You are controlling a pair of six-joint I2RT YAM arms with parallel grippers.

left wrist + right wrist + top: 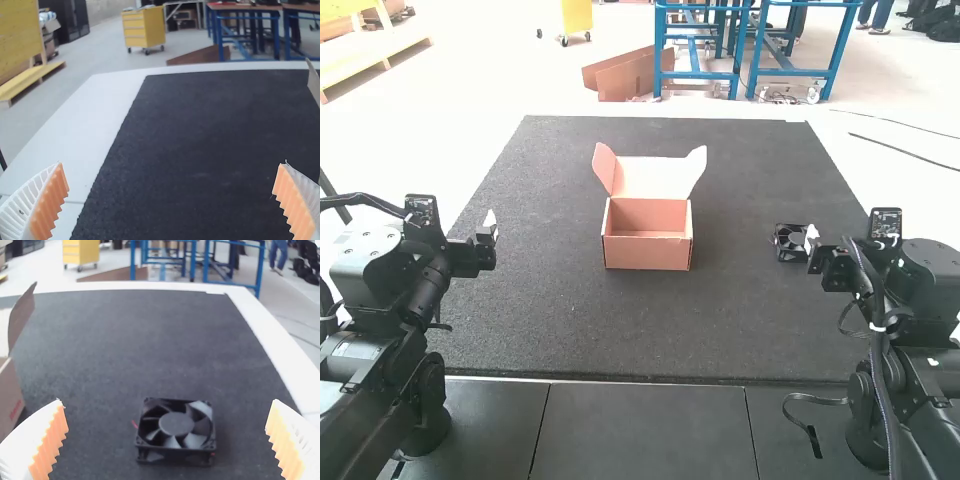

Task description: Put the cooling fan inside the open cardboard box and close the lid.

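An open brown cardboard box point(648, 233) stands in the middle of the black mat point(560, 300), its lid flap raised at the back. A small black cooling fan point(789, 241) lies flat on the mat to the right of the box; in the right wrist view the fan point(176, 430) sits just ahead of and between the fingers. My right gripper point(814, 243) is open, close behind the fan, touching nothing. My left gripper point(488, 229) is open over the mat's left side, well away from the box, its orange pads point(49, 200) spread wide.
The mat covers most of the white table point(440, 130). Bare mat lies between the box and each gripper. In the right wrist view the edge of the box point(11, 385) stands off to one side of the fan.
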